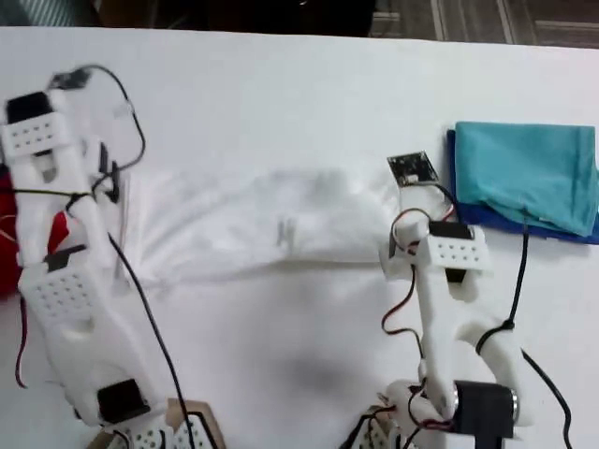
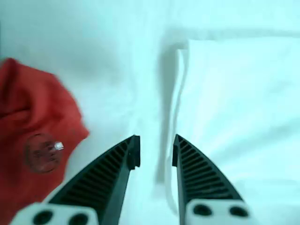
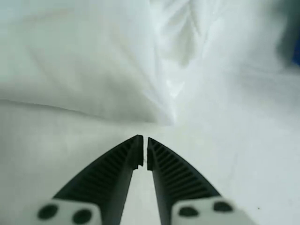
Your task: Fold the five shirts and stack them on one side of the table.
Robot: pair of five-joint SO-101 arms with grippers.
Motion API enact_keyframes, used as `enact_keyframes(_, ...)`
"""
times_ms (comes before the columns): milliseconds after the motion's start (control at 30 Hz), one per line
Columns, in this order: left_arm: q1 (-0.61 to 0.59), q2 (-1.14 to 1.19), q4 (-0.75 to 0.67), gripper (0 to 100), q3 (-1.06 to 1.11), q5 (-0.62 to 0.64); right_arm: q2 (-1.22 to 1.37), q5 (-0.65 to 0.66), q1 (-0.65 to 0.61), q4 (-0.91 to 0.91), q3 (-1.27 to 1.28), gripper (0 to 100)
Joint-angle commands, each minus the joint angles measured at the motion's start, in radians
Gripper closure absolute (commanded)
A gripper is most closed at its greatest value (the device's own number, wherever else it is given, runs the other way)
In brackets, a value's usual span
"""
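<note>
A white shirt (image 1: 271, 224), folded into a long band, lies across the middle of the white table (image 1: 281, 94). My left gripper (image 1: 108, 178) hangs at the band's left end. In the left wrist view the left gripper (image 2: 155, 152) is open, its fingers either side of the white shirt's (image 2: 234, 103) folded edge. My right gripper (image 1: 401, 234) is at the band's right end. The right gripper (image 3: 144, 152) is shut just short of the white shirt's (image 3: 93, 61) corner, with nothing seen between its fingers. A red shirt (image 2: 28, 131) lies crumpled beside the left arm.
A folded teal shirt (image 1: 529, 173) rests on a folded blue shirt (image 1: 562, 229) at the table's right side. The red shirt (image 1: 6, 243) sits at the left edge, partly behind the left arm. Loose cables trail from both arms.
</note>
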Motion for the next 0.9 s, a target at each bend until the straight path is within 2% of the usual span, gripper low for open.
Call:
enact_keyframes(0, 0.029, 0.026, -0.034, 86, -0.001, 0.029, -0.082, 0.005, 0.010, -0.038, 0.048, 97.8)
enact_keyframes(233, 0.048, 0.064, -0.051, 80, 0.005, 0.083, -0.104, 0.005, 0.010, -0.125, 0.166, 97.8)
enact_keyframes(467, 0.055, 0.074, -0.072, 80, 0.030, 0.084, -0.099, 0.005, 0.010, -0.171, 0.207, 97.8)
enact_keyframes(633, 0.069, 0.103, -0.146, 80, 0.127, 0.087, -0.097, 0.005, 0.010, -0.173, 0.209, 97.8)
enact_keyframes(867, 0.110, 0.167, -0.147, 80, 0.140, 0.114, -0.096, 0.005, 0.010, -0.188, 0.216, 97.8)
